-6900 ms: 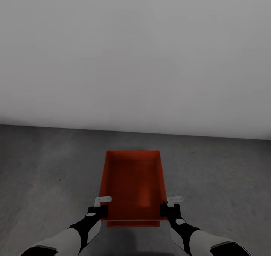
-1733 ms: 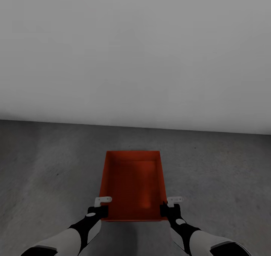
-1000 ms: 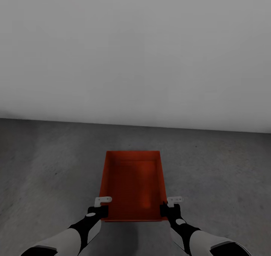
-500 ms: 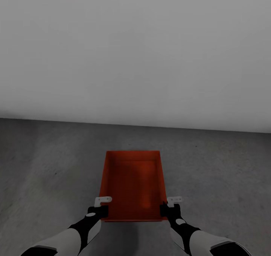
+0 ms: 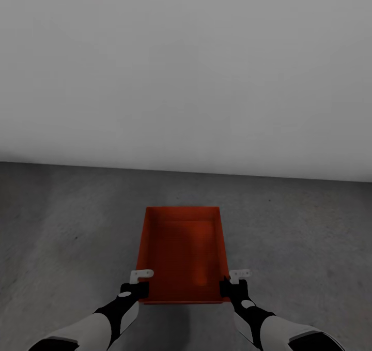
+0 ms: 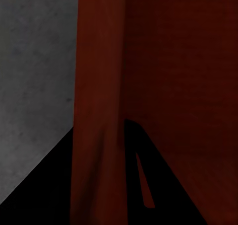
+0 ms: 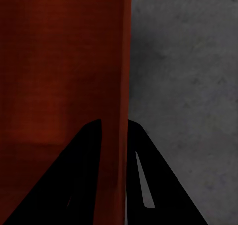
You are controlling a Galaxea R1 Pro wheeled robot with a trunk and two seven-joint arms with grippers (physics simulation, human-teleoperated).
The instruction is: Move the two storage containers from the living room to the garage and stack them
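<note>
1. The storage container (image 5: 182, 253) is held just in front of the robot over the garage floor (image 5: 62, 227), near the white wall (image 5: 186, 72).
2. Each long side wall is clamped between fingers: left gripper (image 5: 135, 284), right gripper (image 5: 233, 284).
3. Opposed grasps are judged to keep it level for lowering.

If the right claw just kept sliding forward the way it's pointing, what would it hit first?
The right gripper is already clamped on the side wall of the orange-red storage container. Going straight on, it would likely just run along that wall, over the dark grey floor; the white wall looks like the first real obstacle.
</note>
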